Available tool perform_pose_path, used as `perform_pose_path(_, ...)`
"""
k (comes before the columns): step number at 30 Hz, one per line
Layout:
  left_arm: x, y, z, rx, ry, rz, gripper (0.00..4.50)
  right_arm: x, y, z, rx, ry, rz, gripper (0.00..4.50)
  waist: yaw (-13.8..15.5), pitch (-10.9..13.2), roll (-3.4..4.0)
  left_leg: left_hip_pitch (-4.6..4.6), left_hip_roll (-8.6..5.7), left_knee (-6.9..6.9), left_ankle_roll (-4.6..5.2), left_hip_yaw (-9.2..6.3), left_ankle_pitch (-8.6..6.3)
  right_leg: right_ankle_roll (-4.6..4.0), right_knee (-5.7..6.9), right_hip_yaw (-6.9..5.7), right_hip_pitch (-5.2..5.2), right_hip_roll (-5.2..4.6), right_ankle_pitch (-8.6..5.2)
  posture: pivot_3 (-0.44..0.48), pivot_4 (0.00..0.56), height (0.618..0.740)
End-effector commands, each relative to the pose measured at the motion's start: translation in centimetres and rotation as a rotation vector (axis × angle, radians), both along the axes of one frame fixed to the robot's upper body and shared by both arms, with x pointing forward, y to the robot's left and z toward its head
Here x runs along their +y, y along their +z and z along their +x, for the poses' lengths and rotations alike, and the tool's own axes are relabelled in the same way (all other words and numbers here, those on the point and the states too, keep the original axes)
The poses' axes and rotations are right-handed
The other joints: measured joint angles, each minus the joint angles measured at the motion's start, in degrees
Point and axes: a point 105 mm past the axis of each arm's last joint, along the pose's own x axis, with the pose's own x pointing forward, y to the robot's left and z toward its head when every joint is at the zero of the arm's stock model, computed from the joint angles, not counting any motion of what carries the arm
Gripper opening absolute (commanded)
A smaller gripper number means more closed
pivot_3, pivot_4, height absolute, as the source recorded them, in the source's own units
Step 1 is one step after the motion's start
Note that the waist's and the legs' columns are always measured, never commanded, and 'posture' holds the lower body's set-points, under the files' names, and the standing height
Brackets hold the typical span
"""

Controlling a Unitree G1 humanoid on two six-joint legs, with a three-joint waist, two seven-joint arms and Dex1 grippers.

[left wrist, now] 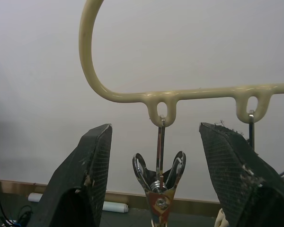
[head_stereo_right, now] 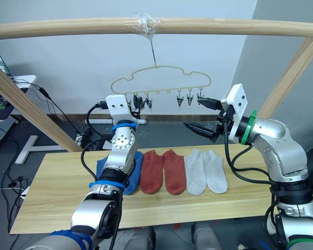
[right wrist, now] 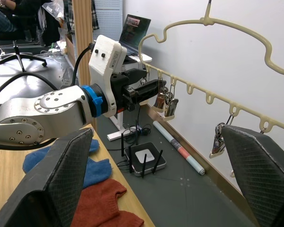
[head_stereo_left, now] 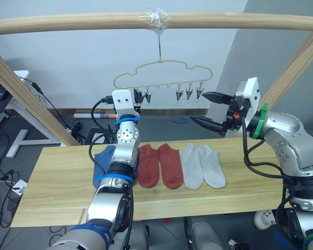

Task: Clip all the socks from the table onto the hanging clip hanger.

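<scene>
Lying flat on table: blue, rust, grey socks; both grippers' jaws spread, empty.

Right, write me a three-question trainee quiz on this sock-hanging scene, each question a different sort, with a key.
1. True or false: a sock already hangs from a clip on the clip hanger.
2. Multiple choice: the left gripper is A) pressing a sock on the table; B) raised at the hanger with a silver clip between its open fingers; C) shut on a red sock.
3. Fill in: the light grey socks lie beside the ____ socks.

Key
1. False: every clip is bare, and the socks still lie on the table.
2. B.
3. Rust red; the blue socks lie on their other side. The right gripper hangs open by the hanger's other end.
</scene>
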Motion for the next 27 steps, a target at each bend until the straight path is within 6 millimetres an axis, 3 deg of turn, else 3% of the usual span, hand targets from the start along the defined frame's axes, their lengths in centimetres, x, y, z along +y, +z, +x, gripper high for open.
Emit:
perform_pose_path(1,-0.5,1.4,-0.2,-0.062,-0.028,0.002,2.42,-0.1,1.5,-0.3,-0.062,0.003,0.008,4.50,0.0,0.0,0.00,0.00,0.00,0.00,0.00,0.00,0.00,0.00,0.00,0.00,0.00,0.00,0.00,-0.050,0.165,0.740)
perform_pose_path(6,-0.6,1.2,-0.2,-0.056,-0.032,-0.004,0.91,-0.1,1.7,-0.2,-0.064,-0.005,0.015,4.50,0.0,0.0,0.00,0.00,0.00,0.00,0.00,0.00,0.00,0.00,0.00,0.00,0.00,0.00,0.00,-0.055,0.175,0.740)
perform_pose_path(10,-0.4,1.2,-0.2,-0.057,-0.026,-0.004,0.08,-0.1,1.7,-0.1,-0.064,-0.008,0.016,4.50,-0.1,0.0,0.00,0.00,0.00,0.00,0.00,0.00,0.00,0.00,0.00,0.00,0.00,0.00,0.00,-0.055,0.175,0.740)
perform_pose_path(16,-0.1,1.3,-0.2,-0.052,-0.037,0.013,0.02,0.3,1.0,-0.1,-0.056,-0.002,0.000,4.50,-0.1,0.0,0.00,0.00,0.00,0.00,0.01,0.00,0.00,0.00,0.01,0.00,0.00,0.00,0.00,-0.044,0.192,0.740)
perform_pose_path(22,-0.5,0.7,-0.3,0.013,-0.168,0.019,0.02,-0.1,-2.3,1.1,0.005,-0.117,-0.064,4.50,-0.1,0.0,0.00,0.01,0.00,0.00,0.01,-0.01,0.00,0.00,0.03,0.00,0.00,0.01,0.00,-0.026,0.201,0.740)
perform_pose_path(25,-0.9,0.4,-0.8,0.050,-0.303,-0.016,0.02,-0.6,-4.9,1.8,0.046,-0.188,-0.101,4.50,-0.1,0.0,0.02,0.02,0.01,-0.01,0.01,-0.02,0.00,0.00,0.05,0.00,0.00,0.01,-0.01,-0.019,0.204,0.740)
perform_pose_path(27,-0.5,0.3,-1.4,0.109,-0.408,0.001,0.02,-2.6,-8.9,2.9,0.128,-0.318,-0.201,4.50,-0.1,0.0,0.02,0.01,0.01,-0.01,0.01,-0.02,0.00,0.00,0.06,0.00,-0.01,0.01,-0.01,-0.018,0.202,0.740)
